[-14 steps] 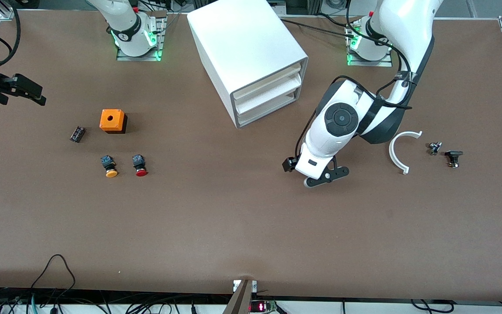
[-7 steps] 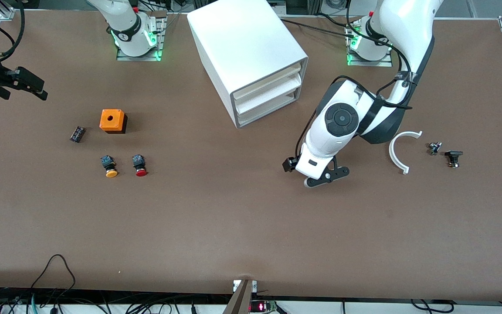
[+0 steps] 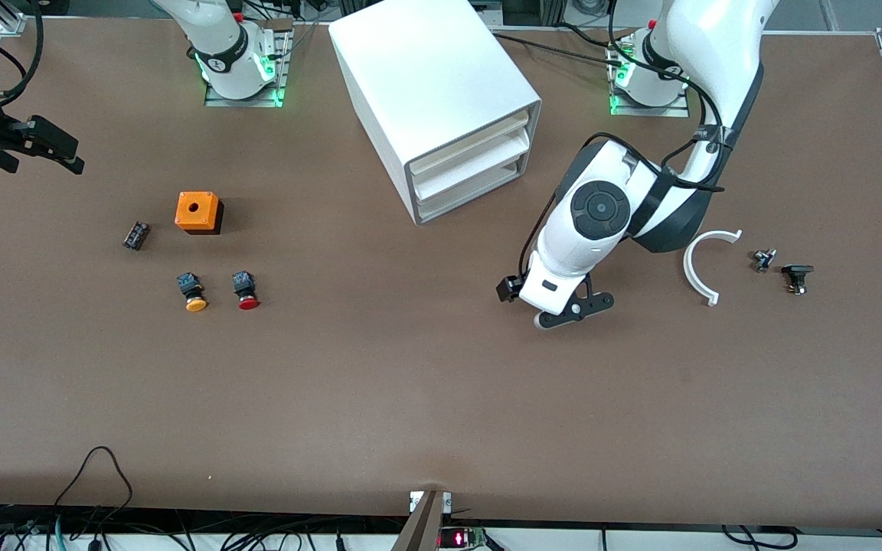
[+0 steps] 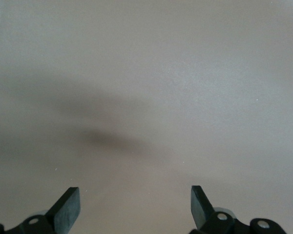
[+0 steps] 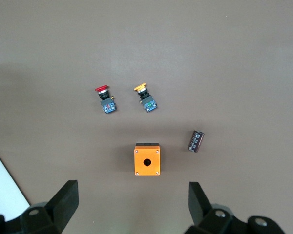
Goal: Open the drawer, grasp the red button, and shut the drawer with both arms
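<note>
The white cabinet (image 3: 433,84) stands in the middle near the robots' bases. Its drawers (image 3: 472,167) look alike and all appear shut. The red-capped button (image 3: 246,292) lies on its side on the table toward the right arm's end, beside a yellow-capped button (image 3: 194,294). In the right wrist view the red button (image 5: 104,100) shows well ahead of the open fingers. My right gripper (image 3: 66,157) is open and empty, over the table's edge at the right arm's end. My left gripper (image 3: 573,312) is open and empty, low over bare table (image 4: 146,97) beside the cabinet's front.
An orange cube with a hole (image 3: 197,212) and a small black cylinder (image 3: 135,235) lie near the buttons. A white curved strip (image 3: 705,264) and two small black parts (image 3: 796,277) lie toward the left arm's end. Cables hang at the table's near edge.
My right gripper has shifted slightly toward the robots' side of the table. The left arm, the drawers and the buttons have not moved.
</note>
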Action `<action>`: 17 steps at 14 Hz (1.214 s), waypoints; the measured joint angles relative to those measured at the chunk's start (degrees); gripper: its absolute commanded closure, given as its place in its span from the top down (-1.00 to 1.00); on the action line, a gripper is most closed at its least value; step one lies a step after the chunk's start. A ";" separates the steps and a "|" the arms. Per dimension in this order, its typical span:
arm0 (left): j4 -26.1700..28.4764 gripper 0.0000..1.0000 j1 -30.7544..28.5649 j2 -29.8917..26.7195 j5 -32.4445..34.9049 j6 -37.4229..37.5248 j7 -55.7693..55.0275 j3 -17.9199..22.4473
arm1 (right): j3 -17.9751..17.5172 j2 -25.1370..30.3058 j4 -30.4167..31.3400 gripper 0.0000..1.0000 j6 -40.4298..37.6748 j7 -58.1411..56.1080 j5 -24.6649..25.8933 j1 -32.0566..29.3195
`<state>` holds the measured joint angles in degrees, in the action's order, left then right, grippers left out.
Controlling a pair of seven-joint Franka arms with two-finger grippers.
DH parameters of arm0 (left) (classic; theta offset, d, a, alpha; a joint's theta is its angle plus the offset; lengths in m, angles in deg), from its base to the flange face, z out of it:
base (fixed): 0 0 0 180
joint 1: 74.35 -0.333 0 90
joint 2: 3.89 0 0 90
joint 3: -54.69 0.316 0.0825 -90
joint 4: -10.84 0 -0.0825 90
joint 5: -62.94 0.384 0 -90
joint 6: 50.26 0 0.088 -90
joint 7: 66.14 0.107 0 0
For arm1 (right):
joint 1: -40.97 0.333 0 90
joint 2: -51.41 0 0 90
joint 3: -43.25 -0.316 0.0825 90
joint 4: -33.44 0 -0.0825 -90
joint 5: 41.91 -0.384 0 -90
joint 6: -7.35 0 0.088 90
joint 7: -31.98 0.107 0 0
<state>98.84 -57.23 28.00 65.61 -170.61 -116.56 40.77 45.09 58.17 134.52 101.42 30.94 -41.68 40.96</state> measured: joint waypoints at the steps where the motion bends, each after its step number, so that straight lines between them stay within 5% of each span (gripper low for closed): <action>1: 0.00 1.00 0.00 0.00 0.00 0.00 0.00 0.00 | 0.00 0.00 0.00 1.00 0.00 0.00 0.00 0.00; 17: -0.68 1.00 -2.64 -1.10 -0.01 1.59 5.24 0.03 | 0.01 0.00 0.01 1.00 -0.16 0.01 -0.02 0.00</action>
<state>98.16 -59.87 26.90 65.60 -169.02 -111.33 40.80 45.10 58.17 134.53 101.26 30.95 -41.70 40.96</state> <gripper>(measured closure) 0.000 0.000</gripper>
